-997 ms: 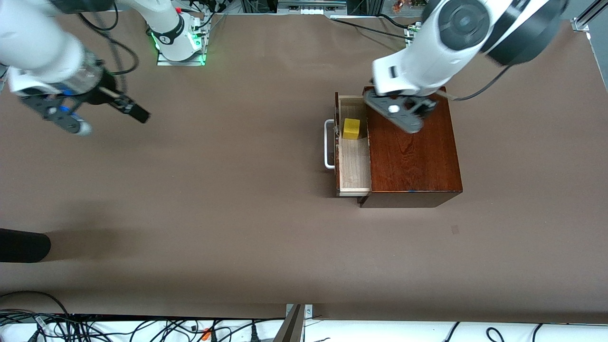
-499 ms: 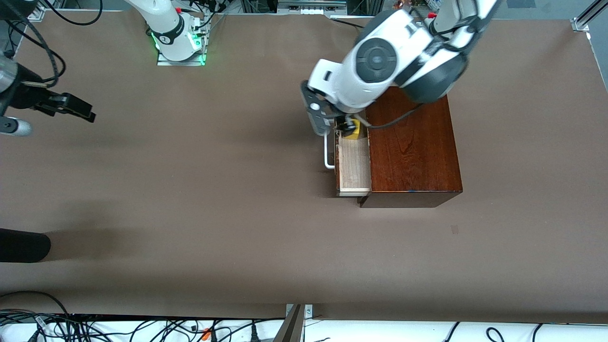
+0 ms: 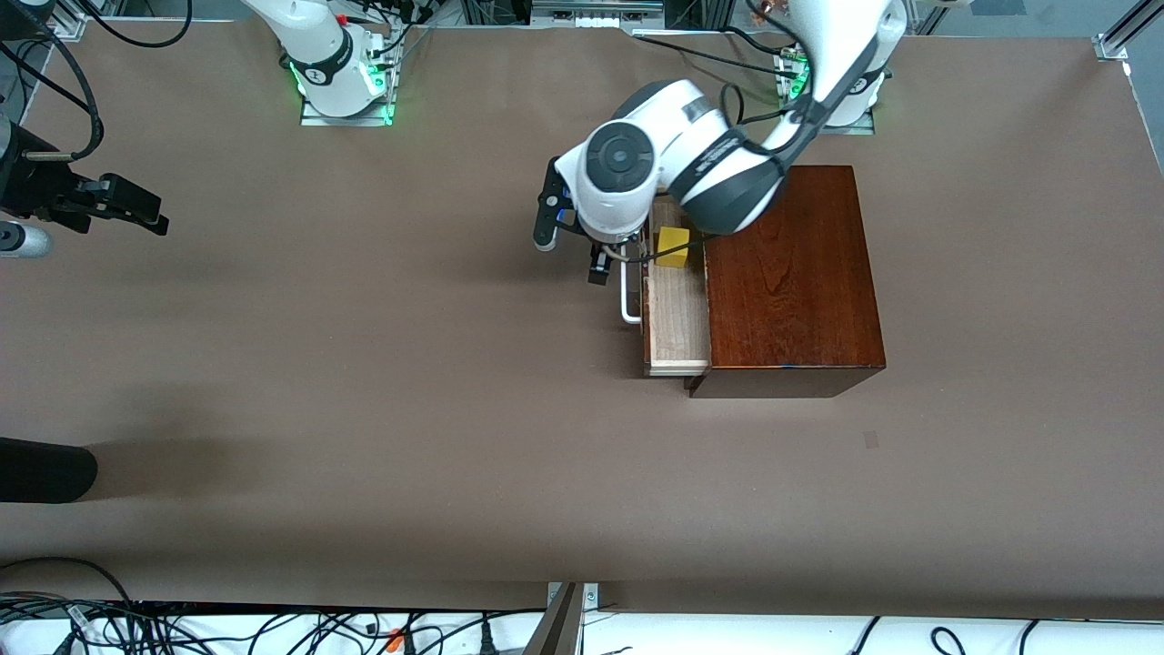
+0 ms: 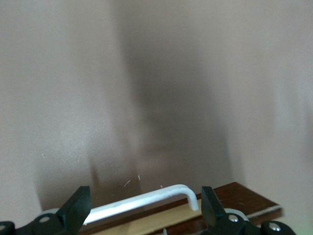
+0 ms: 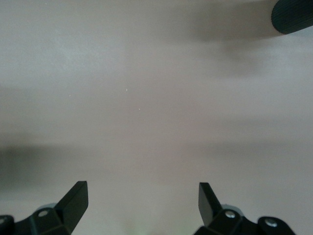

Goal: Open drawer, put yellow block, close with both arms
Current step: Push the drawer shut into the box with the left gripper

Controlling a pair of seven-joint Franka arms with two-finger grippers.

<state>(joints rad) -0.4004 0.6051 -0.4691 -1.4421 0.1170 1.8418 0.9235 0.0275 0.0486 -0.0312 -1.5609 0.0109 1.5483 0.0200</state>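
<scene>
The drawer (image 3: 677, 323) stands pulled out of the dark mahogany box (image 3: 787, 273). The yellow block (image 3: 673, 246) lies in the drawer at its end farther from the front camera. The drawer's white bar handle (image 3: 627, 296) faces the right arm's end of the table. My left gripper (image 3: 570, 256) is open and low beside the handle's farther end. In the left wrist view the handle (image 4: 142, 200) runs between the spread fingertips (image 4: 79, 203) of the left gripper (image 4: 144, 208), not clamped. My right gripper (image 3: 136, 207) is open and empty over bare table at the right arm's end, as the right wrist view shows (image 5: 142, 200).
A black rounded object (image 3: 45, 470) lies at the table's edge at the right arm's end, nearer the front camera; it also shows in the right wrist view (image 5: 293, 14). Cables run along the front edge (image 3: 273, 628). The brown tabletop (image 3: 409, 364) is wide.
My left arm swung from over the box top, across the drawer, down to the handle. My right arm drew back toward its end of the table. The block and drawer stayed put.
</scene>
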